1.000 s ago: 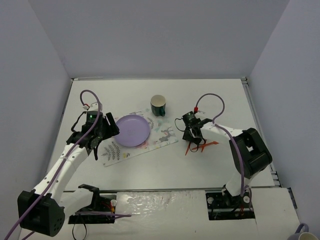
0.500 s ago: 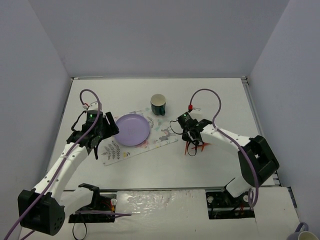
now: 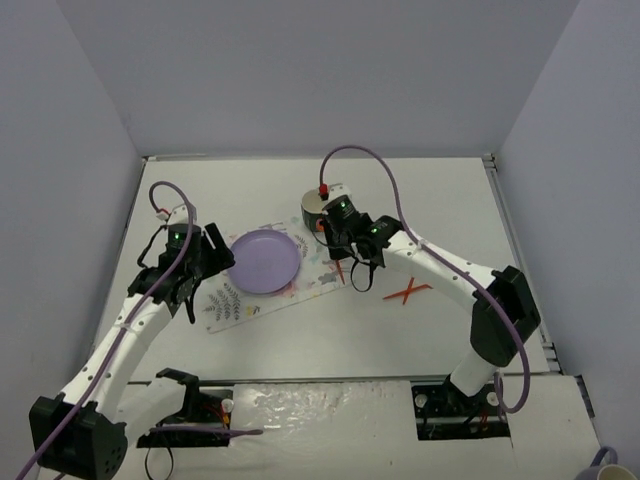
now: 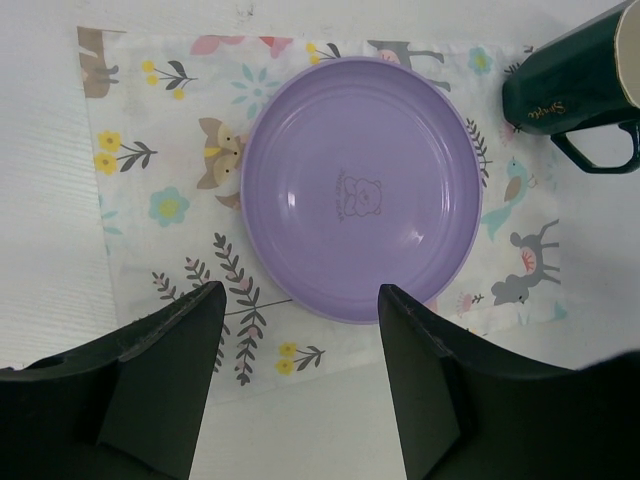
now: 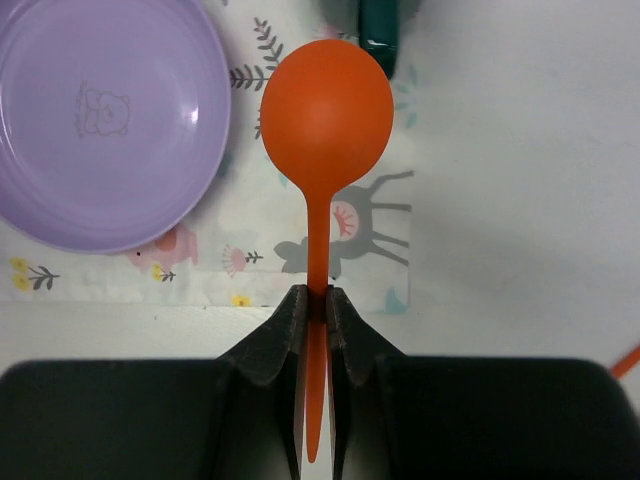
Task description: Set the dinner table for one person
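Note:
The white dinner table [image 3: 430,200] carries a printed placemat [image 3: 236,300] with a purple plate [image 3: 265,260] on it. A dark green mug [image 3: 316,208] stands just behind the placemat. My right gripper [image 5: 316,300] is shut on the handle of an orange spoon [image 5: 326,110] and holds it above the placemat's right end [image 5: 340,230], between the plate [image 5: 100,120] and the mug's handle [image 5: 378,30]. My left gripper [image 4: 300,295] is open and empty, just left of the plate [image 4: 360,190] over the placemat's left end.
Two more orange utensils [image 3: 410,293] lie crossed on the table to the right of the placemat. Grey walls close in the table at the left, back and right. The arm bases stand at the near edge.

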`<state>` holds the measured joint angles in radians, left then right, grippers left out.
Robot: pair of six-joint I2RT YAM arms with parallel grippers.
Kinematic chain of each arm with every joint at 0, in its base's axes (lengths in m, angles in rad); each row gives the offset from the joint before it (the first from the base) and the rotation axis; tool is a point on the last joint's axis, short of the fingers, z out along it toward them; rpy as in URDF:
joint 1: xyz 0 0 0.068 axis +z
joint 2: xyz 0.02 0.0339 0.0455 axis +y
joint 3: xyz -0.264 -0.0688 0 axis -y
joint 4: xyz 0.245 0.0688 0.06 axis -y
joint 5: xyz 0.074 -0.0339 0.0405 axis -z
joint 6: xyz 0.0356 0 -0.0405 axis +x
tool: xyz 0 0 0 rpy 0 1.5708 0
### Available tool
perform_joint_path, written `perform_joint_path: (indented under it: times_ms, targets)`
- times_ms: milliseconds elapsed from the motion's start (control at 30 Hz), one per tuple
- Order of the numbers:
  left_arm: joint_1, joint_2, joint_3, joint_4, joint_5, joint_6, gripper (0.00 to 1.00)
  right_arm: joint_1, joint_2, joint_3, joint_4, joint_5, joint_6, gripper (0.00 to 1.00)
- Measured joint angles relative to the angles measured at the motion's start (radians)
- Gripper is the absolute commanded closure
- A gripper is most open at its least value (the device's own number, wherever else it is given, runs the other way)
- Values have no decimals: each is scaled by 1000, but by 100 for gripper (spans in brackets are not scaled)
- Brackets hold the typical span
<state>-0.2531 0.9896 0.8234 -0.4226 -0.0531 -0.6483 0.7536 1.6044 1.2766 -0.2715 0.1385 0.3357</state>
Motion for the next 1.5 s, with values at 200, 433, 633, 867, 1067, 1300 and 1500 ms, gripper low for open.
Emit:
perform_joint_path:
  times_ms: [200,433,633,867,1067,1300,1500]
  targets:
    - [0,-15,0,-1,-26,0,41,0,154,86,-9,-151,-107,100]
    - [0,-15,-1,-5,-39,1,41,0,243,204,-11,-227,-155,100]
    - [0,-6,-1,-7,-53,2,41,0,343,282,1,-237,-172,100]
    - [0,15,-1,-8,-59,13,41,0,456,323,-1,-228,-185,100]
    - [0,36,-1,-7,-70,19,41,-3,489,340,0,-211,-190,100]
    - [0,79,-1,-5,-72,22,41,-22,489,392,21,-189,-192,100]
    - [0,99,-1,7,-71,24,41,-40,496,396,29,-177,-186,70]
